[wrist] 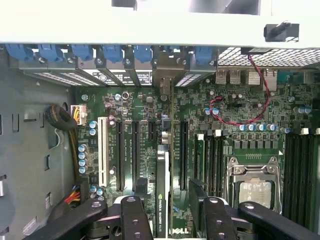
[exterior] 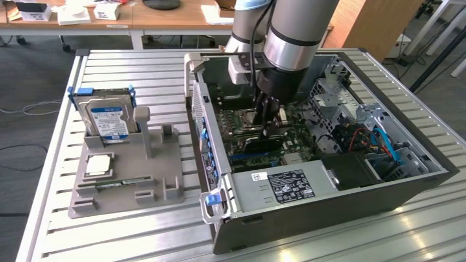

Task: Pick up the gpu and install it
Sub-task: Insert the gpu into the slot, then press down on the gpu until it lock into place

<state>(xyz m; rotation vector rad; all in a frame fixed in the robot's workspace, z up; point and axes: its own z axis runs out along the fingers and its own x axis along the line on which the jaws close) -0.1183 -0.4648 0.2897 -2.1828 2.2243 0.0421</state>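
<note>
The hand (wrist: 172,215) stands wide, straddling the gpu (wrist: 164,185) upright in its motherboard (wrist: 230,125) slot, not visibly clamping; if half-seated, the card could tilt loose.

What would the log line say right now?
gripper: open, inside computer case | gpu: upright on motherboard, between fingers | not gripped

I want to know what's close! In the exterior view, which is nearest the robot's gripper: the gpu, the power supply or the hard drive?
1. gpu, right at the gripper, inside the case.
2. power supply, at the case's front edge.
3. hard drive, out on the grey holder at the exterior view's left.
</note>
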